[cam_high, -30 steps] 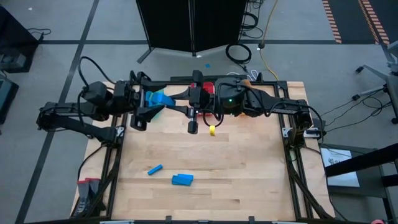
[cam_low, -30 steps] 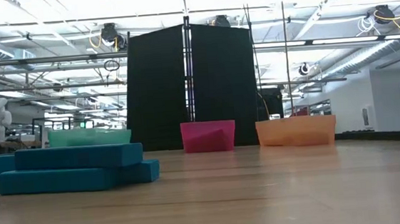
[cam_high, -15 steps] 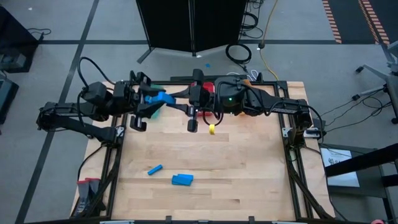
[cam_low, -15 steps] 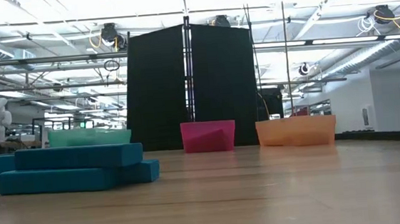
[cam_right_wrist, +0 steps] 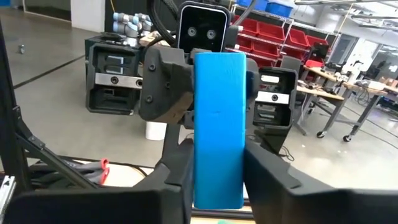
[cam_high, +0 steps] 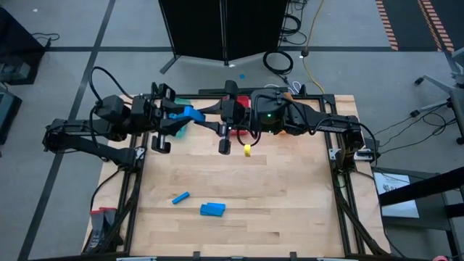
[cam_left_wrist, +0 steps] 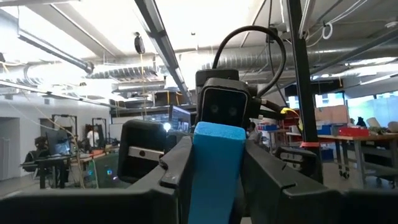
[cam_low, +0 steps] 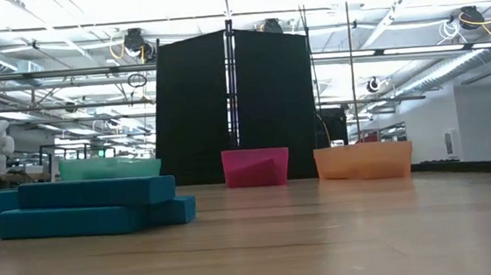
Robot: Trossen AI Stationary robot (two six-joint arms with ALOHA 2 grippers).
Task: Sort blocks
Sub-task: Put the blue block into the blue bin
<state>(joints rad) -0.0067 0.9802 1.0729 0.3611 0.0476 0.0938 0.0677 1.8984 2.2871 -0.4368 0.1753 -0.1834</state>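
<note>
**A:** Showing a handover in mid-air: you have the left gripper (cam_high: pixel 172 117) and the right gripper (cam_high: pixel 210 116) tip to tip, with one blue block (cam_high: pixel 190 114) bridging the gap between them.

**B:** Which gripper has it?

**A:** Both, by the look of it. In the left wrist view the block stands upright between that gripper's fingers (cam_left_wrist: pixel 177 168), which press on its two sides. In the right wrist view the right gripper's fingers (cam_right_wrist: pixel 169 186) are likewise clamped on its flanks. Each camera looks straight at the other gripper just behind the block.

**B:** So which step are you in?

**A:** I judge it to be the transfer of one block from arm to arm, ahead of dropping it in a bin. The right arm gives and the left receives.

**B:** What does the next move call for?

**A:** One gripper only should let go, and only once the other's hold is firm. Back the freed gripper straight away from the block, so it does not drag it askew. Then carry the block to its bin: teal bin (cam_low: pixel 110 168), red bin (cam_low: pixel 256 167) or orange bin (cam_low: pixel 363 161).

**B:** What remains?

**A:** A yellow cable tag hangs just below the right gripper's wrist. A blue bar (cam_high: pixel 180 197) and a stack of flat blue blocks (cam_high: pixel 212 209) lie well apart from both grippers on the table (cam_high: pixel 290 210).
</note>
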